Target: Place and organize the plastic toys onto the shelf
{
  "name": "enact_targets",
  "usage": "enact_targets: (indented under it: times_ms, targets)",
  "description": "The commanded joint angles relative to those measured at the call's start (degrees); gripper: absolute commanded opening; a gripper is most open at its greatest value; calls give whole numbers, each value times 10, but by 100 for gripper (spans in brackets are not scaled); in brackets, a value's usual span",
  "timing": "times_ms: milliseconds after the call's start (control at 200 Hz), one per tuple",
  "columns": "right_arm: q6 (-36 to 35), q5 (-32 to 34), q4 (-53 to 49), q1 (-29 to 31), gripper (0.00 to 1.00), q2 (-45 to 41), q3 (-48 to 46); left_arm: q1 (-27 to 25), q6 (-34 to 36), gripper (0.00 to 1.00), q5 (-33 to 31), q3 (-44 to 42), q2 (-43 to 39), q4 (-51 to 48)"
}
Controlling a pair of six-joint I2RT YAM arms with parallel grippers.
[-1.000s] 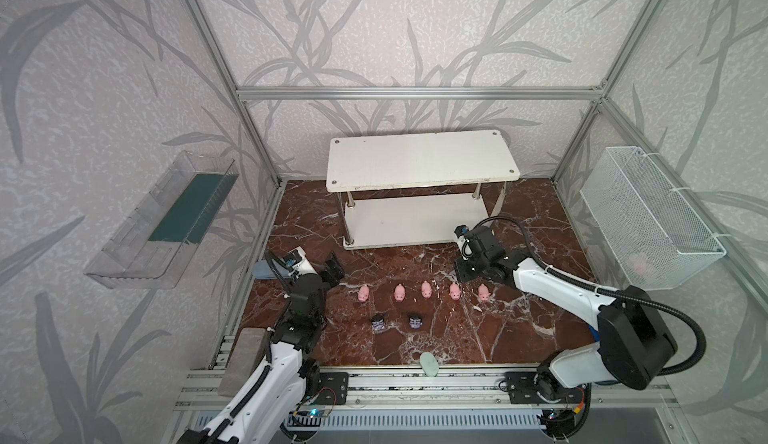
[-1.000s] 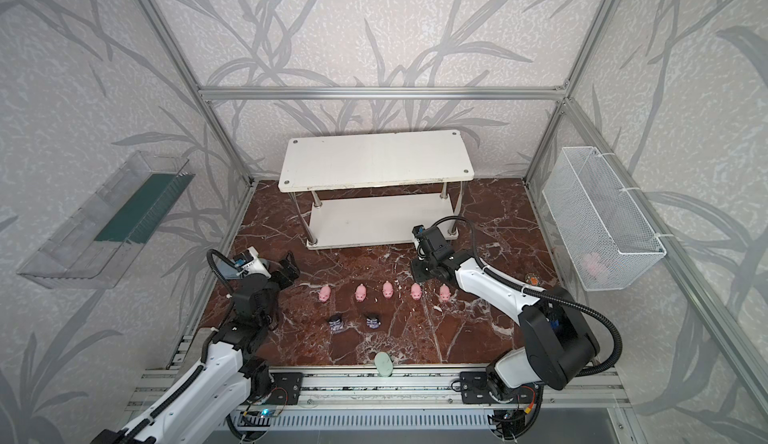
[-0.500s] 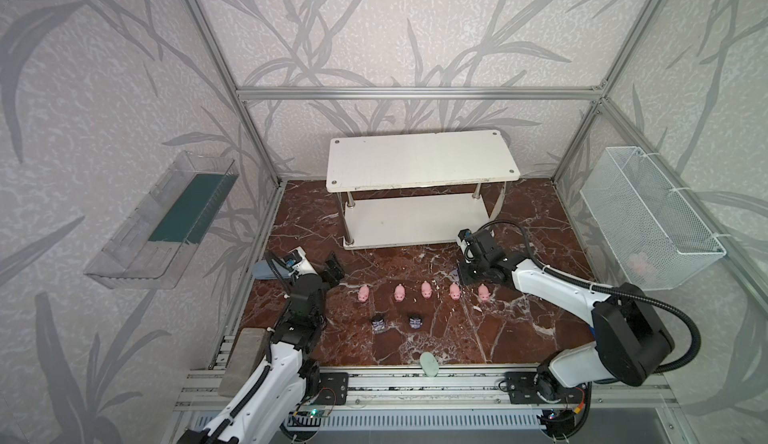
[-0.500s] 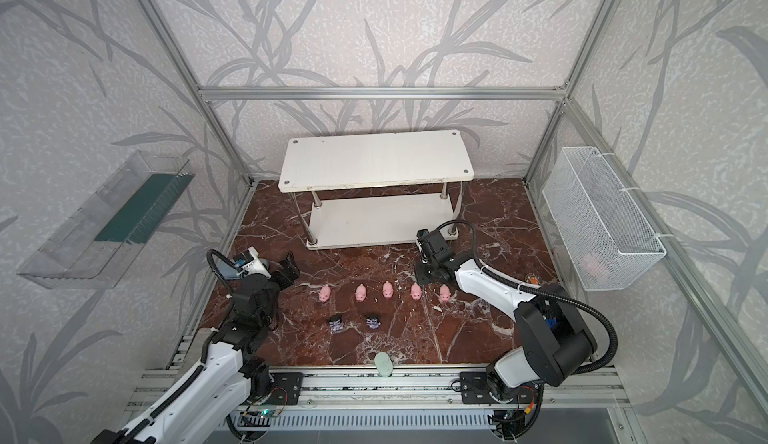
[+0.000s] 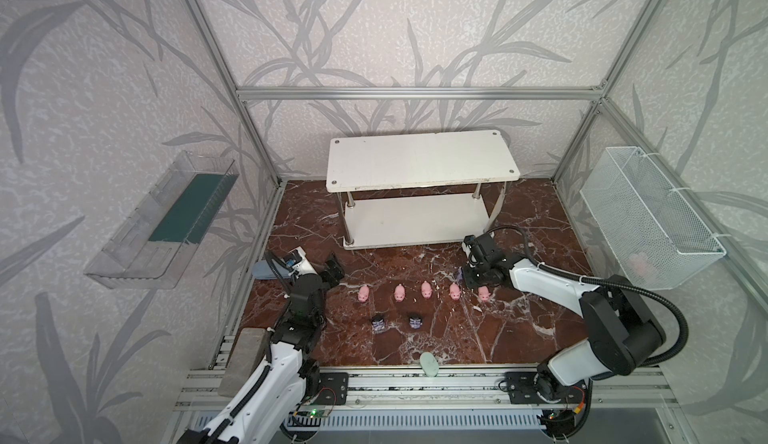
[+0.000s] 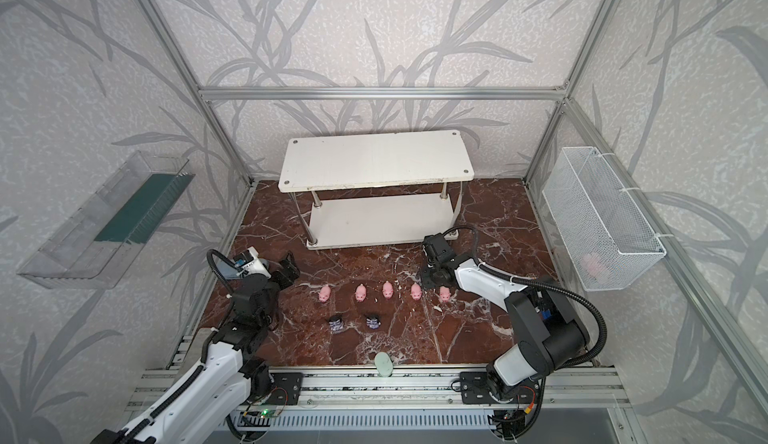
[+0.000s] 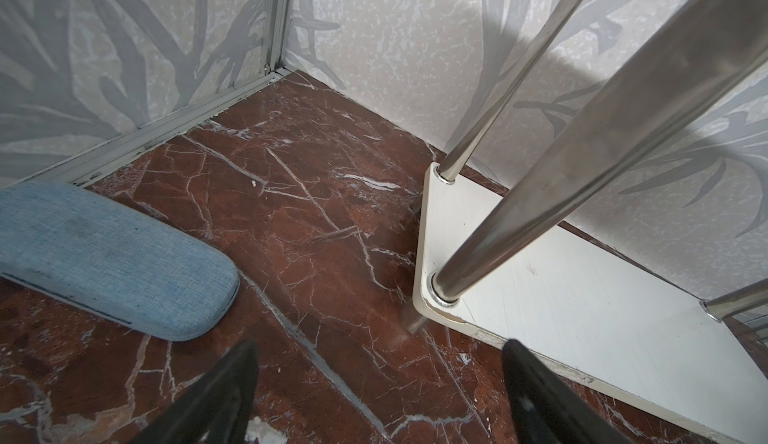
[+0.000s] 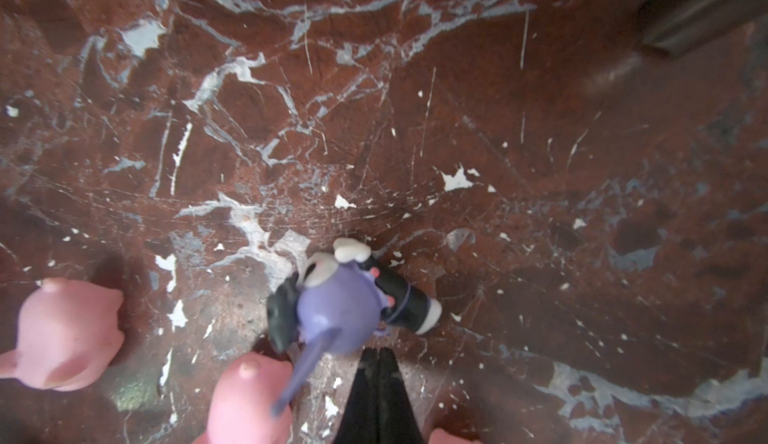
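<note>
- Right claw (image 8: 376, 363) is clenched on nothing, low over the desk (image 8: 540, 130) by the right end of the pig row, well behind and to the right of two dark figurines (image 5: 378, 322) standing at the front. Its tips sit just beside a purple figurine (image 8: 338, 309) that seems tipped over, close to a pig (image 8: 249, 396).
- To pick well, I judge it should spread its jaws, straddle the round head, and close without nudging the pig row (image 5: 426, 289).
- Left claw (image 7: 379, 350) gapes, released and empty, facing a corner post (image 7: 540, 172).
- Farthest back, the shelf (image 5: 419, 159) has both boards bare, so every toy is yet to go there.
- Against a second ago, the right elbow (image 5: 615, 317) has drawn inward. The claw stays by the same pigs, and the toys and left arm are unmoved.
</note>
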Motion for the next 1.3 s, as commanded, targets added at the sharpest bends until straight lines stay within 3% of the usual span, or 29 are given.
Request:
enact_targets:
  times_ms: [0,510,735,825,1085,1295]
  targets:
    - [8,14,-1,-7,0,1,-7,3,-10,90,-3,-2,6,10]
    - [5,-28,20,-18,0,-18,-13,3,-11,90,-2,-1,9,9]
    - [19,-49,31,-16,0,-79,-44,3,-12,90,-2,0,11,10]
    - [28,-42,26,-1,8,-104,-51,3,-12,90,1,1,13,11]
    - [79,0,65,66,48,-102,-62,3,-19,90,10,1,26,23]
    - [117,51,84,100,58,-61,-52,3,-19,90,13,0,29,26]
